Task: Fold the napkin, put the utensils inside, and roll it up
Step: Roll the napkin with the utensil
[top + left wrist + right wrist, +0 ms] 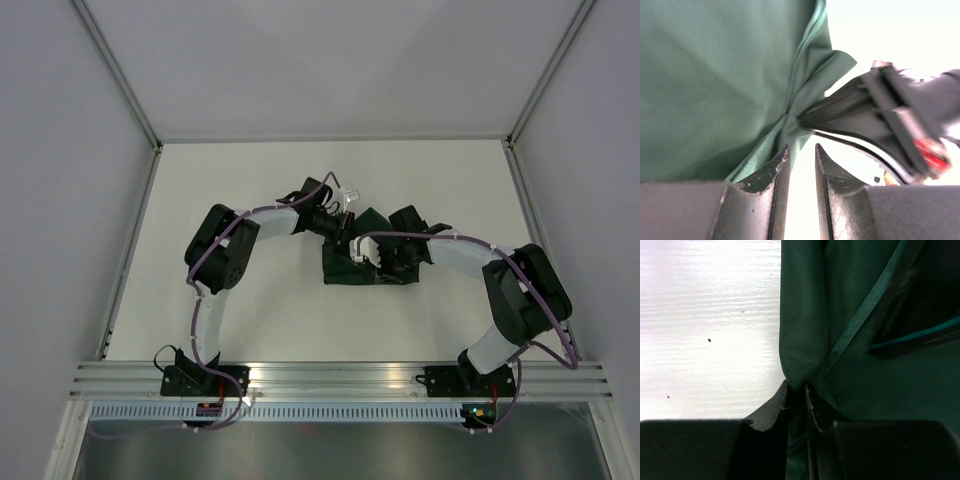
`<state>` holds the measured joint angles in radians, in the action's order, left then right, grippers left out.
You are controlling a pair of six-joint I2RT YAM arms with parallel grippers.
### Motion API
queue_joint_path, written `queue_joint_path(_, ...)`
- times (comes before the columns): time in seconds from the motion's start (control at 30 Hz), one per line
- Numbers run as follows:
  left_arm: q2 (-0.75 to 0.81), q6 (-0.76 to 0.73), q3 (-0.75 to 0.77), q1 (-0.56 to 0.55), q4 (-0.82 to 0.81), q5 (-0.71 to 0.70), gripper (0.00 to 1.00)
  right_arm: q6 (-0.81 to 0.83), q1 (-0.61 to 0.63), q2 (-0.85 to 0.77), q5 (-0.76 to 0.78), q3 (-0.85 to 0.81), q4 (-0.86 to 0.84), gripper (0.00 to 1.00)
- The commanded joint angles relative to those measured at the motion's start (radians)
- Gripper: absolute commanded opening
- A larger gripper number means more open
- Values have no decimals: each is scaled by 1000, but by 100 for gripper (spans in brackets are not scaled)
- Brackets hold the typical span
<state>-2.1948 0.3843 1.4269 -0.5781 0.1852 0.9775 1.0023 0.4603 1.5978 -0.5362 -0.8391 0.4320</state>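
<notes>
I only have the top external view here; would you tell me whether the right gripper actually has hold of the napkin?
Observer: Yes, the right wrist view shows the right gripper shut on a fold at the edge of the napkin.
Operator: Thank you, and the other arm?
Observer: The left gripper is slightly open beside the napkin's hem, with only bare table showing in the gap.

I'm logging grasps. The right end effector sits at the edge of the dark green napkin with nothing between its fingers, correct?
Not quite. The right end effector sits at the edge of the dark green napkin, but a fold of the cloth is pinched between its fingers; the right wrist view shows it.
</notes>
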Motion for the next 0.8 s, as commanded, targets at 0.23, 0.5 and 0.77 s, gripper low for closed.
queue_joint_path(0.23, 321, 198, -219, 76, -384, -196, 29, 203, -138, 333, -214, -237, 525, 1)
queue_joint_path(0.5, 592, 27, -518, 32, -563, -548, 33, 188, -193, 493, -231, -354, 607, 1)
queue_joint_path(0.77, 673, -364, -595, -199, -513, -921, 35, 142, -213, 560, -237, -419, 620, 0)
